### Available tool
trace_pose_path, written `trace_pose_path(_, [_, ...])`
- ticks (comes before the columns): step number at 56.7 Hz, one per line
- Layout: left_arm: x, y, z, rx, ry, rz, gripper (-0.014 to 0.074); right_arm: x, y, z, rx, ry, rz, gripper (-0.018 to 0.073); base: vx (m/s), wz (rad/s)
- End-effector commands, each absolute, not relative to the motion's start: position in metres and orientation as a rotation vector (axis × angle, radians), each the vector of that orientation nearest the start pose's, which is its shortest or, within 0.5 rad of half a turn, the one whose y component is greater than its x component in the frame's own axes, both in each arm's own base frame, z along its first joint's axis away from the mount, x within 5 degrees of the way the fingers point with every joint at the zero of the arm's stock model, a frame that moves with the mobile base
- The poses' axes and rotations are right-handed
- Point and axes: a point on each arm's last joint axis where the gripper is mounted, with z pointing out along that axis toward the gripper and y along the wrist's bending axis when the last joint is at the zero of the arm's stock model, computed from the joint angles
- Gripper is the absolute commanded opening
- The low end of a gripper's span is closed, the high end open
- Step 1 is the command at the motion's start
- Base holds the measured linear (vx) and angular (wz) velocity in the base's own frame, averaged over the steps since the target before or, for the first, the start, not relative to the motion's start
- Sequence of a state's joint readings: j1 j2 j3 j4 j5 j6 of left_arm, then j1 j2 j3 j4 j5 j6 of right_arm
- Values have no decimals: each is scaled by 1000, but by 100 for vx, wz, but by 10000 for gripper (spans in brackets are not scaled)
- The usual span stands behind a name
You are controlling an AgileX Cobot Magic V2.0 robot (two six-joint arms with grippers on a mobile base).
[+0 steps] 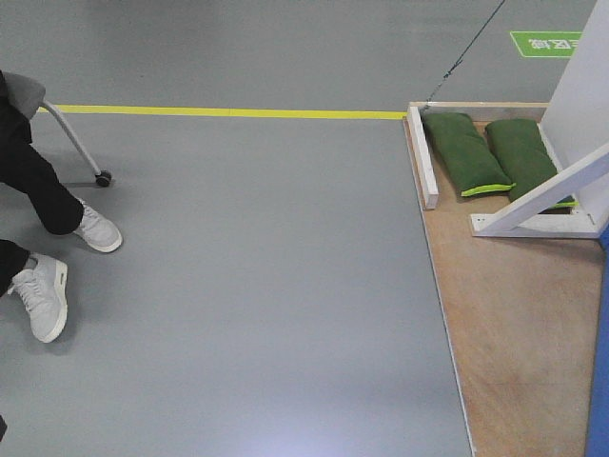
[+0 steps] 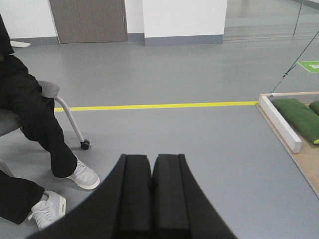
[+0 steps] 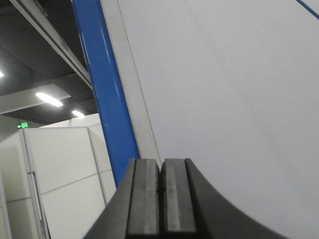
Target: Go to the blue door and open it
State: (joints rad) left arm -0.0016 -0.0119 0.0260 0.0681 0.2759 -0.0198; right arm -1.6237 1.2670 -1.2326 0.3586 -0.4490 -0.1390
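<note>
Pads (image 2: 137,194) on the left gripper (image 2: 151,164) are pressed flat together with nothing between them, and the right gripper (image 3: 160,167) is closed and empty the same way. The blue door (image 1: 599,381) shows as a thin strip at four o'clock in the front view, edging the wooden platform (image 1: 514,324); by the right wrist it slants up toward eleven o'clock. Green sandbags (image 1: 463,152) lie at two o'clock, a seated person (image 1: 38,190) at nine.

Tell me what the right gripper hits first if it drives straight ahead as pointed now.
Most likely the white panel filling the view ahead of the right gripper, jaws shut; the blue door lies just left of that line. Depth is unclear.
</note>
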Motion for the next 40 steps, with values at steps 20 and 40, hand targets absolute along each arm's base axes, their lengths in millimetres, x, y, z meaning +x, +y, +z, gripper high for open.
trace_pose_path(20, [54, 1, 197, 28, 1649, 33, 73, -39, -320, 456, 1092, 614, -1380, 12, 0, 0])
trace_pose_path(40, [54, 1, 197, 28, 1649, 33, 73, -6, -339, 438, 1150, 596, -1160, 12, 0, 0])
